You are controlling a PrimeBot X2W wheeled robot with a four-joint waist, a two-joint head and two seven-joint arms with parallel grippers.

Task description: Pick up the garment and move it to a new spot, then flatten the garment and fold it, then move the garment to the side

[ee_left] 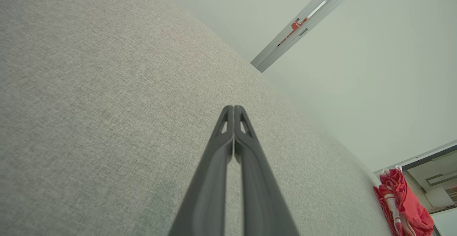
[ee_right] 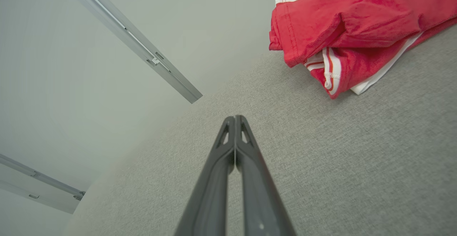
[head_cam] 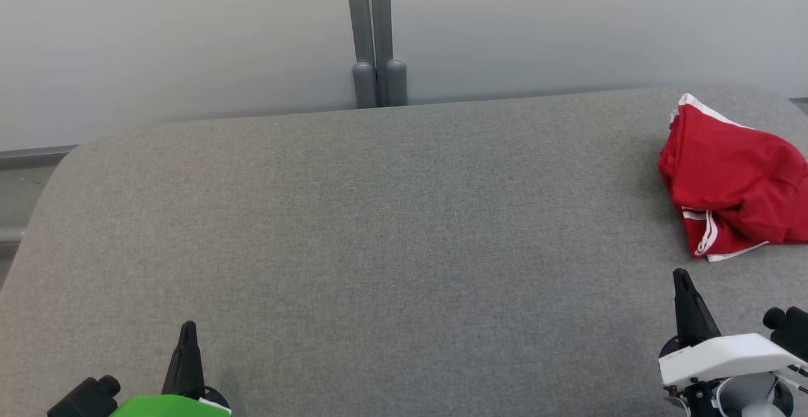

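Grey fabric tabletop (head_cam: 379,228), wide and open across the middle. Near its right edge, red garment (head_cam: 735,177), crumpled. Just short of it, right gripper (head_cam: 680,276), fingers pressed together, touching nothing. Well apart at lower left, left gripper (head_cam: 188,327), likewise closed. Behind the far edge, pale wall (head_cam: 189,38) and grey post (head_cam: 377,38)

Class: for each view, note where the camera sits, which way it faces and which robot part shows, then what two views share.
Head view: on the head, facing forward and down at the grey fabric surface; left gripper lower left, right gripper lower right.
Left wrist view: on the left wrist, facing along its shut fingers over the surface to the pale wall.
Right wrist view: on the right wrist, facing along its shut fingers towards the crumpled red white-striped garment.
Shared: both wrist views show the garment.
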